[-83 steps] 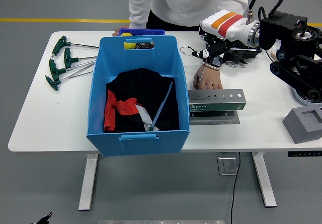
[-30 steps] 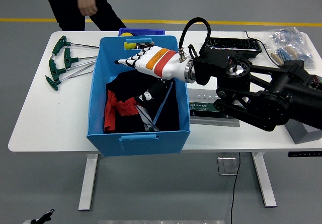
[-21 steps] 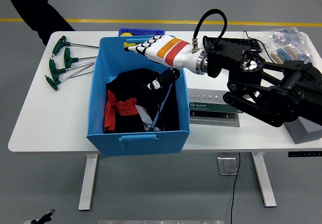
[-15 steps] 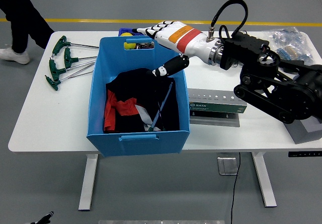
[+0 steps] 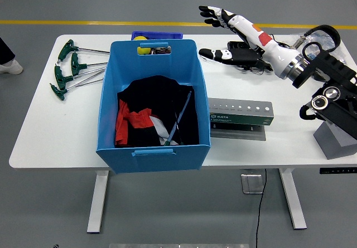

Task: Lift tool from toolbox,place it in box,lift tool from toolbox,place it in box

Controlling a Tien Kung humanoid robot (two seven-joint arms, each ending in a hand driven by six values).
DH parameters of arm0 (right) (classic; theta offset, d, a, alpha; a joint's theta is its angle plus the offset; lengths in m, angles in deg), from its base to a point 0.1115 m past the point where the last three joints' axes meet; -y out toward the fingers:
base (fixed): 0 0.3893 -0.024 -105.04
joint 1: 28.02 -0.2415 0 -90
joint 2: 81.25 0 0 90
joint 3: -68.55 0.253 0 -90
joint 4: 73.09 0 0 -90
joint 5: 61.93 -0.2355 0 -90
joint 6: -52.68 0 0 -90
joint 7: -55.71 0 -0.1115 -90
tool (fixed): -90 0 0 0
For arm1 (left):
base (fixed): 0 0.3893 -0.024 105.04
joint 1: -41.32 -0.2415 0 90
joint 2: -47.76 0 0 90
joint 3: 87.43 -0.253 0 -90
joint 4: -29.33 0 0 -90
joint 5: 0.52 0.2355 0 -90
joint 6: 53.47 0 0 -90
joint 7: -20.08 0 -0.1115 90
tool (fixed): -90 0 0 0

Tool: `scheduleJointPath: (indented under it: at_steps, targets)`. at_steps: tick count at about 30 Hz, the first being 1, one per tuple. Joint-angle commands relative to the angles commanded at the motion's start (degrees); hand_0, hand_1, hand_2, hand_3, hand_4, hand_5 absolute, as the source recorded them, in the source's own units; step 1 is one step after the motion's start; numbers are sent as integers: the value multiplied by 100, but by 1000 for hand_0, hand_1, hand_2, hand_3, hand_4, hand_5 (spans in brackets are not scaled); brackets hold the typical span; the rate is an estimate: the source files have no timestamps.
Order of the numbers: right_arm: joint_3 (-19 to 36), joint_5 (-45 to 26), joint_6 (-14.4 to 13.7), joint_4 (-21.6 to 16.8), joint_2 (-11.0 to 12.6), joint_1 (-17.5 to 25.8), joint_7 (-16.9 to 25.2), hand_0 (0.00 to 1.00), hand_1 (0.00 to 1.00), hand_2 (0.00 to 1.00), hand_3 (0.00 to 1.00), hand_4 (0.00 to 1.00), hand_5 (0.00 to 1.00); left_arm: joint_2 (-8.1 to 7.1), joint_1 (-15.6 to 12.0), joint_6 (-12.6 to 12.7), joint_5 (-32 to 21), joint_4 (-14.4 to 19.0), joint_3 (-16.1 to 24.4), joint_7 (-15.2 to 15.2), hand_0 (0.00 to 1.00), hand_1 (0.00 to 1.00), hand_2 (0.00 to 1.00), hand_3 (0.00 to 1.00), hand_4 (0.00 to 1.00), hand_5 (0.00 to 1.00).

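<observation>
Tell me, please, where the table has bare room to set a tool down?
Bare patches: the table front-left, between the green T-handle keys and blue box; also front-right, between the grey tool holder and grey block. The far right is crowded.

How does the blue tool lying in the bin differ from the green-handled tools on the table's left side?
The blue tool lies beside a thin dark tool inside the blue bin on dark cloth, slanted from upper right to lower left. The green-handled tools lie as a cluster on the bare table, outside the bin, handles left and shafts pointing right. The blue tool looks blue along its whole length; the others have green T-handles and bare metal shafts. Both are long, slender hand tools, untouched.
</observation>
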Motion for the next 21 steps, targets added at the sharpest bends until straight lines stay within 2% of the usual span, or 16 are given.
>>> scheduleJointPath:
  at_steps: [1,6,7,8,12,13,21]
  targets:
    - [160,-261,37,-58,35,161,28,921,873,910,964,998,872,6,-4,-4,26,0,6,-11,906,931,906,626,745,543]
    - [889,-1452,216,-317,113,870,87,921,873,910,964,998,872,22,-16,-52,-4,0,-67,-45,906,931,906,626,745,543]
    - [1053,-1688,247,-361,104,1028,94,908,867,903,965,998,919,24,-21,-75,-36,0,-101,-52,904,931,912,628,745,544]
    - [1174,-1821,272,-389,91,1141,95,908,867,903,965,998,919,26,-22,-91,-59,0,-124,-61,904,931,912,628,745,544]
    - [1780,-1821,395,-506,-47,1658,80,908,867,903,965,998,919,20,4,-237,-245,0,-340,-120,904,931,912,628,745,544]
    - [1919,-1805,439,-534,-80,1781,71,908,875,899,963,998,947,23,16,-280,-244,0,-347,-159,916,960,940,662,748,530]
    - [2332,-1703,570,-609,-225,2241,66,905,872,896,961,998,960,36,78,-492,-243,0,-379,-296,915,967,954,692,761,534]
